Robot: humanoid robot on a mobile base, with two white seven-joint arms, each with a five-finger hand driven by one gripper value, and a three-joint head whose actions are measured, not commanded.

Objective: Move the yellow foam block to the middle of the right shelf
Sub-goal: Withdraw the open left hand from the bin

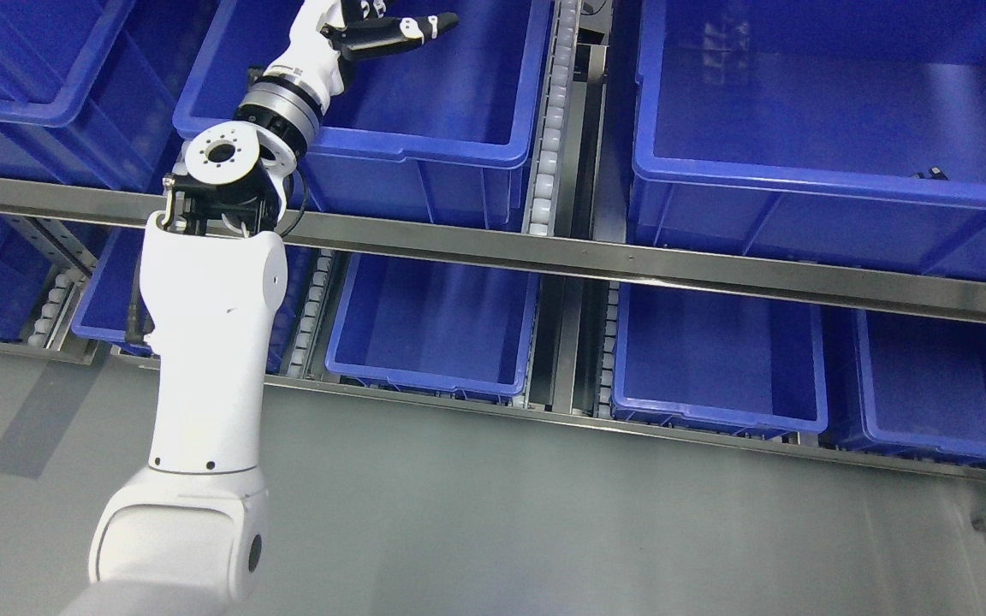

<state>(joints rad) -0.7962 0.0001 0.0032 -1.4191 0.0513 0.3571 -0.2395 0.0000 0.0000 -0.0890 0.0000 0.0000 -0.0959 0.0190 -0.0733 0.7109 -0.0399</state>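
A steel-railed shelf (596,257) fills the view, carrying two tiers of blue bins with roller tracks between them. Largest is the upper right bin (835,184), at the shelf's right edge; its floor looks bare apart from a small dark thing (929,174) near its front wall that is too small to identify. Beside it, across the central roller track (551,128), stands the upper middle bin (424,145). Below the front rail sit smaller lower bins (433,334), which look to hold nothing.

The left arm (210,342) rises from the lower left of the picture and reaches over the front rim of the upper middle bin. Its robot hand (390,32) hangs inside that bin near the top edge of the view, fingers (437,21) stretched out fairly wide and holding nothing visible. The right arm is not in view.

The yellow foam block cannot be seen anywhere; it may lie beyond the top edge or already be elsewhere.

Judging by the empty, spread hand inside a bin, this is either the reach for the block or the moment after letting go; the pictures do not settle which. If reaching, the next move calls for finding the block, closing gently on the soft foam, and lifting clear of the rim before crossing rightward over the roller track.
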